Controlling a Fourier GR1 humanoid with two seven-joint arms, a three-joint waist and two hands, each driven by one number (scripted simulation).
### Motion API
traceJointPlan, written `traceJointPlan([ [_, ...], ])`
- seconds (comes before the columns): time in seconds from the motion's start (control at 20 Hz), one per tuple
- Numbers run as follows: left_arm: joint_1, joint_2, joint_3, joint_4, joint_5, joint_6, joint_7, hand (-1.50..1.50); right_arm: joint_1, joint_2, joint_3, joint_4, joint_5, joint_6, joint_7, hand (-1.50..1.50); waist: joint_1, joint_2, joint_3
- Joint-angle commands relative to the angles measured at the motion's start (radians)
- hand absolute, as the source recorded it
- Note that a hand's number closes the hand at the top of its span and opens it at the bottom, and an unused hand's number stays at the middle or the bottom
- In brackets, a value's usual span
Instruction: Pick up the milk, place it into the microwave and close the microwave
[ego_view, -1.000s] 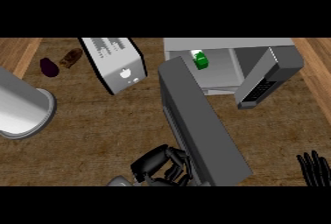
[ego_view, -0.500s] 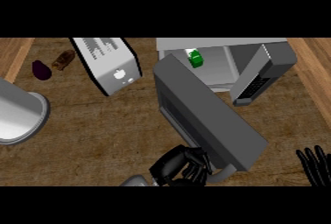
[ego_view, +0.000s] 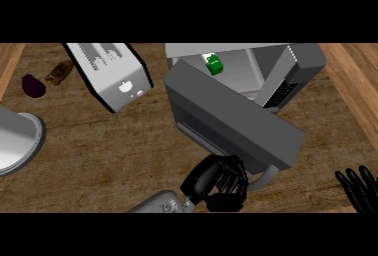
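Observation:
The milk (ego_view: 214, 64), a white carton with a green top, stands inside the grey microwave (ego_view: 306, 60) at the back. The microwave door (ego_view: 232, 122) hangs partway open, slanting across the front of the cavity and hiding its left part. My left hand (ego_view: 212, 181) lies against the door's lower outer face, just left of the door handle (ego_view: 264, 178), with its fingers relaxed and nothing held. My right hand (ego_view: 358, 190) rests open at the lower right edge, fingers up, apart from everything.
A white appliance with black edges (ego_view: 111, 72) lies left of the microwave. A purple eggplant (ego_view: 32, 85) and a brown item (ego_view: 59, 72) sit at the far left. A large grey round vessel (ego_view: 15, 145) is at the left edge.
The door has swung further toward the microwave's front. My left hand has followed it, moving right and away from me. The right hand has stayed put.

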Motion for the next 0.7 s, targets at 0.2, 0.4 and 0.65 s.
traceJointPlan([
  [0.2, -0.161, -0.027, 0.003, 0.025, 0.139, 0.159, -0.016, 1.5, 0.004, -0.026, 0.017, -0.09, -0.068, -0.001, 0.088, -1.5, -0.036, 0.008, 0.0],
  [0.4, -0.221, -0.028, 0.042, 0.086, 0.206, 0.195, -0.039, 1.5, 0.021, -0.028, 0.012, -0.143, -0.086, -0.03, 0.123, -1.5, -0.058, 0.016, -0.001],
  [0.65, -0.319, -0.028, 0.069, 0.151, 0.274, 0.211, -0.054, 1.5, 0.013, -0.05, 0.003, -0.18, -0.133, -0.037, 0.166, -1.5, -0.077, 0.024, 0.001],
])
